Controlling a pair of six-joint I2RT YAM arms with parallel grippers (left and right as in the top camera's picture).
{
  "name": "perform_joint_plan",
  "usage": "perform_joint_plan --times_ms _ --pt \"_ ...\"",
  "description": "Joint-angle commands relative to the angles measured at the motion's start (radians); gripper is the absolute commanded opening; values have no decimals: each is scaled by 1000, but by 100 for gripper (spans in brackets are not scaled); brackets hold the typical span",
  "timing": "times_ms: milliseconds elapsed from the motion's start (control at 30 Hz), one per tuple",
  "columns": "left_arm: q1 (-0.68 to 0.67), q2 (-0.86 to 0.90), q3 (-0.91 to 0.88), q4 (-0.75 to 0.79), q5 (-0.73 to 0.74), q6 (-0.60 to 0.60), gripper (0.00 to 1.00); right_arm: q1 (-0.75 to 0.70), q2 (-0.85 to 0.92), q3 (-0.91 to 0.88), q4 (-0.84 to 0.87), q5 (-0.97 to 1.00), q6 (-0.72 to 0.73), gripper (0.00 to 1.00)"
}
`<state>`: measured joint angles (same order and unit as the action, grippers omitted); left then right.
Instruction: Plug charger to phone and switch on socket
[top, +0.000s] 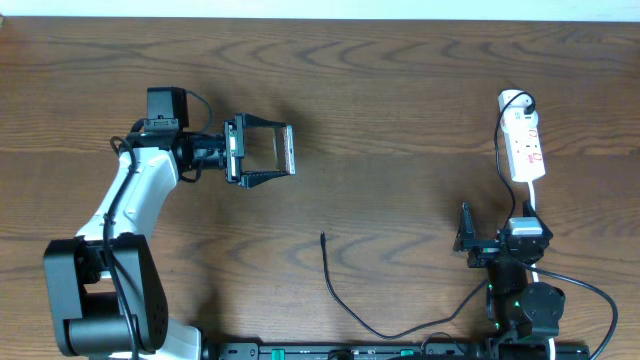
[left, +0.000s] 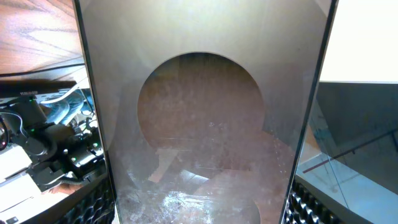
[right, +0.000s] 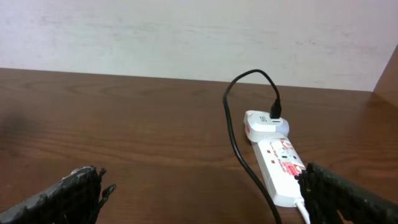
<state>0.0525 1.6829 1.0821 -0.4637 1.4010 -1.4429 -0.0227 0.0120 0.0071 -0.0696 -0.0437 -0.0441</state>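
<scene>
My left gripper (top: 284, 150) is shut on the phone (top: 289, 150) and holds it above the table at the left; from overhead the phone shows edge-on. Its glossy grey face (left: 205, 124) fills the left wrist view between the fingers. The charger cable (top: 335, 285) lies on the table, its plug tip (top: 322, 236) in the middle and free. It curves right along the front edge towards the socket. The white socket (top: 525, 145) lies at the far right with a white adapter (top: 515, 100) at its far end. My right gripper (top: 500, 235) is open and empty just in front of the socket (right: 283, 168).
In the right wrist view the black cable (right: 236, 149) loops from the adapter (right: 264, 121) down past the socket's left side. A white cord (top: 535, 200) leaves the socket's near end towards the right arm base. A pale wall stands behind the table.
</scene>
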Motion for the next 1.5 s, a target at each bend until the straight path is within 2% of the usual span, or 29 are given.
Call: perform_joint_plan --times_ms 0,233,633,900,1467 --pt "3 -32 27 3 42 6 7 -3 -5 -2 -5 8 6 99" --pt "3 -32 27 3 -45 11 7 -3 -4 -2 -5 8 6 99" --pt "3 -32 27 40 -264 216 7 -3 -4 -2 -5 8 6 99" --pt "3 -32 27 109 -269 323 7 -3 -4 -2 -5 8 6 99" --pt "3 -32 27 135 -278 336 7 -3 -4 -2 2 8 6 99"
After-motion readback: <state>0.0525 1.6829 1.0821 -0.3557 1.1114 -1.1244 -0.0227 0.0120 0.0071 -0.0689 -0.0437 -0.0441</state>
